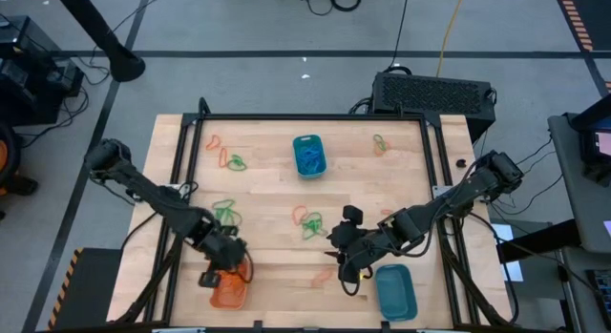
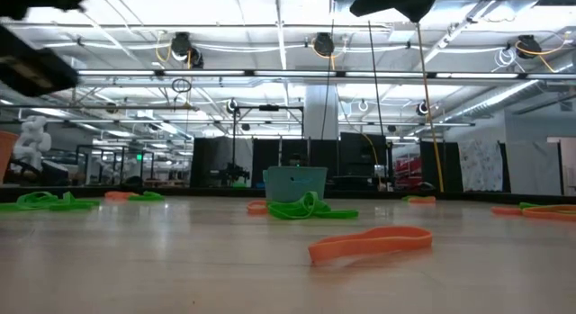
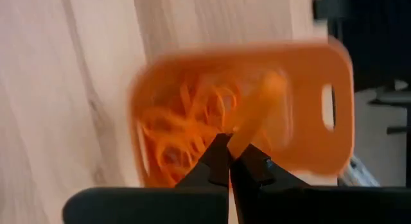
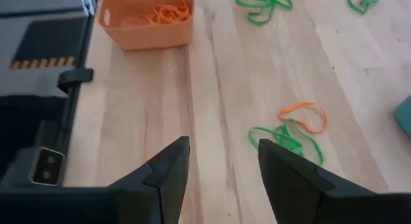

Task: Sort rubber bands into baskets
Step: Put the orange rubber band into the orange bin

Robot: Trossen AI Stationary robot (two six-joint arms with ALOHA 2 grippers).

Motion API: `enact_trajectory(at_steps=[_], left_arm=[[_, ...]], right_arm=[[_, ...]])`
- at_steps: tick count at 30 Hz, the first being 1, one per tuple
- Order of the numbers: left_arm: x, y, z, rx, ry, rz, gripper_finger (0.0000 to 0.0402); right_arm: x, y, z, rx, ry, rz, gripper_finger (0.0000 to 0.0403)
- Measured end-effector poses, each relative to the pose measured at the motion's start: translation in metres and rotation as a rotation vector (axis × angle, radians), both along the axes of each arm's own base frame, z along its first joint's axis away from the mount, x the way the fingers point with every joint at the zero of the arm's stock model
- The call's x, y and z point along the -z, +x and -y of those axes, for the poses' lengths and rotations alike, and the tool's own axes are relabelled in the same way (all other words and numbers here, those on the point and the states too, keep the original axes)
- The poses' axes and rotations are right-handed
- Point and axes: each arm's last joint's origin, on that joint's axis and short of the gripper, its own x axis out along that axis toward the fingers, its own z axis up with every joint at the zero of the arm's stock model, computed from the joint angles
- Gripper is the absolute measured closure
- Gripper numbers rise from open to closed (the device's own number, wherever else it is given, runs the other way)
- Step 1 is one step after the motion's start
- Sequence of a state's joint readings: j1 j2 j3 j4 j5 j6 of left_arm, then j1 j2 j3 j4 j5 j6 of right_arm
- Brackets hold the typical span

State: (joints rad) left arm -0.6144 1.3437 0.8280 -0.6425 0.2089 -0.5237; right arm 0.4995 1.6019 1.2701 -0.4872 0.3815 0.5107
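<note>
The sorting is judged to be partly done. The orange rounded plastic basket [image 1: 229,291], at the near left edge of the pale wooden surface [image 1: 267,195], is already filled with a tangle of thin orange rubber bands [image 3: 183,131]. The teal-blue plastic basket at the far middle [image 1: 308,155] is seen to hold blue bands, while the second teal-blue basket at the near right [image 1: 395,291] looks empty.

The left hand [image 3: 229,161] is held just over the orange basket with its two dark fingers pressed together on one orange rubber band [image 3: 257,115], which hangs above the basket's inside; this band is not yet dropped. The right hand [image 4: 221,163] is held well above the middle of the surface, near the second teal-blue basket, its fingers standing apart and nothing held between them.

Much is left on the surface. A cluster of green bands [image 1: 225,214] lies near the left arm. A mixed heap of green and orange bands [image 4: 292,131] lies just ahead of the right hand. One lone orange band [image 2: 371,243] lies near the front edge. More loose bands are seen at the far left [image 1: 227,156] and the far right [image 1: 381,142]. No basket is seen to hold green bands so far, so these are probably the larger remaining part.
</note>
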Motion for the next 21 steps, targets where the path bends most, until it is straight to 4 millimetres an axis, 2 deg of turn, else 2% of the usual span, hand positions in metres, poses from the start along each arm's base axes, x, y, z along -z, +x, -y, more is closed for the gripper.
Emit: enact_trajectory(at_steps=[5, 17, 21], left_arm=[[0.0025, -0.0039, 0.0048, -0.004, 0.032, 0.007, 0.0395], [0.0028, -0.0047, 0.0049, -0.006, 0.026, -0.008, 0.0291], [0.0027, -0.0032, 0.003, -0.086, 0.003, -0.044, 0.0267]], right_arm=[[0.006, 0.0047, 0.0013, 0.001, -0.038, -0.008, 0.0225], [0.0065, 0.0033, -0.0018, 0.006, -0.015, -0.011, 0.0225], [0.0065, 0.0034, -0.0016, 0.002, -0.02, -0.012, 0.0225]])
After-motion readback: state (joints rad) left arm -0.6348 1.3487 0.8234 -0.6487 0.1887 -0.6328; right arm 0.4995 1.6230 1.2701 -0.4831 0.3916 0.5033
